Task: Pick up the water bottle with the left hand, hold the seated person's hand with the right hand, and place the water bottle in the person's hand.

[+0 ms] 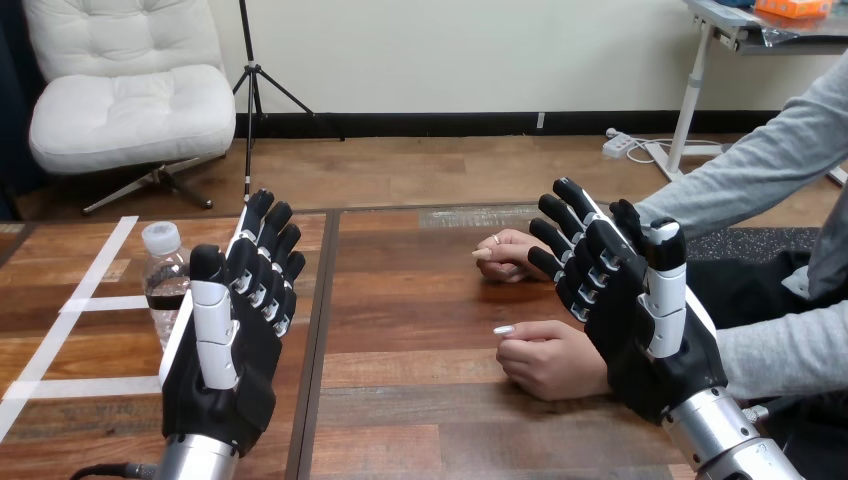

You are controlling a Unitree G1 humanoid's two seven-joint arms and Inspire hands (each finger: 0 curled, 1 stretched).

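The wooden tabletop (400, 300) spans the near scene, with a dark seam (318, 330) running from near to far a little left of the middle.

The right robot hand (630, 310) rises from its silver forearm (725, 435) at the near right. It is wide open, with the fingers straight, slightly spread and pointing up and far-left, and it holds nothing. It stands in front of the person's two wrists, so whether it touches either one cannot be told.

The left robot hand (235, 340) rises from the near left, just left of the seam. It is also wide open, with the fingers straight and close together and the thumb upright beside them, and it grasps nothing.

The person sits at the right, with both hands resting on the tabletop right of the seam. The person's nearer hand (548, 358) is loosely curled, knuckles to the left, just left of the right robot hand's palm. The person's farther hand (508, 255) is loosely curled too, beside that robot hand's fingertips.

The water bottle (163, 285) stands upright on the left part of the tabletop, farther off than the left robot hand and just to its left. It is clear with a white cap (160, 238), and its right side is partly hidden by that hand. No fingers are round it.

White tape strips (95, 270) cross the tabletop around the bottle at the far left.
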